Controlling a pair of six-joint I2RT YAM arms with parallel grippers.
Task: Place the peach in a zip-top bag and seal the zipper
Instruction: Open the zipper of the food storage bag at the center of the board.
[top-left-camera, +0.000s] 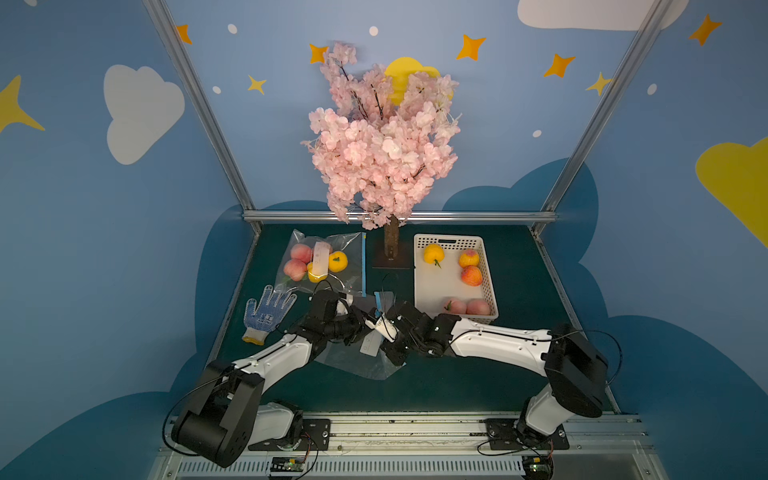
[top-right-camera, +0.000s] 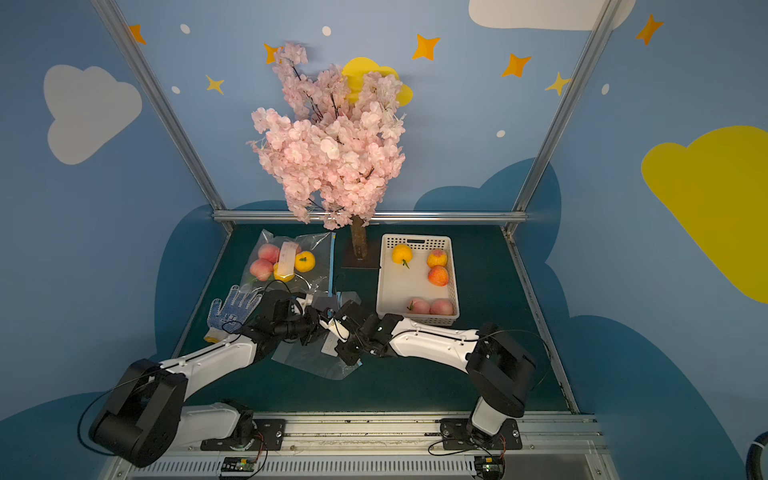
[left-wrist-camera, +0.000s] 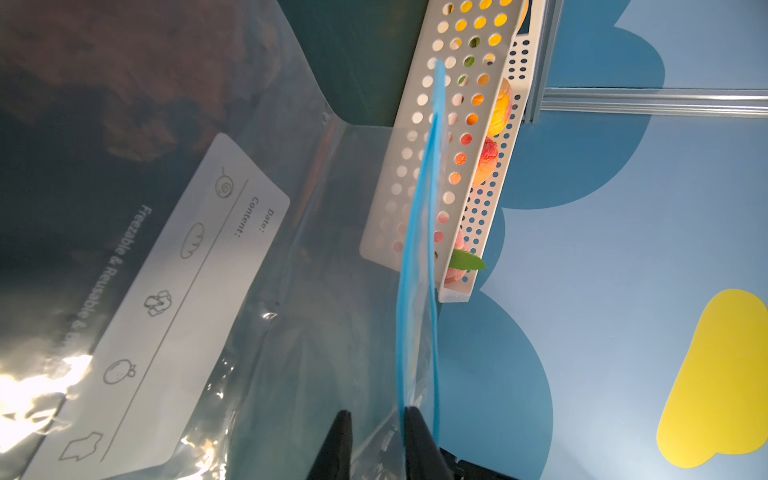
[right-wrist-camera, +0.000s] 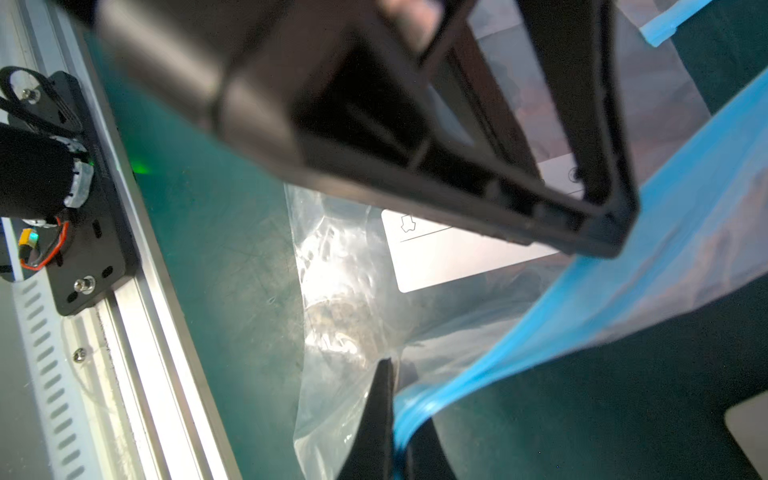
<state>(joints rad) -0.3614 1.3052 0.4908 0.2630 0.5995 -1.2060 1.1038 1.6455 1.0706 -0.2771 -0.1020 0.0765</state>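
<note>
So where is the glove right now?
In both top views the glove lies on the left of the table, just nearer the robot than the filled bag.

Blue wall (top-left-camera: 498, 124) w/ clouds (top-left-camera: 141, 112), stars (top-left-camera: 470, 47); green tabletop (top-left-camera: 457, 390).

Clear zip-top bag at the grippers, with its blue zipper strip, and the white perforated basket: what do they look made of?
Clear zip-top bag: thin, soft plastic film, glossy; it is see-through, wrinkles and throws glare. Its blue zipper strip: seemingly thicker plastic, duller, holding a smooth curve. White perforated basket: probably rigid moulded plastic, matte; straight walls, even round holes.
</note>
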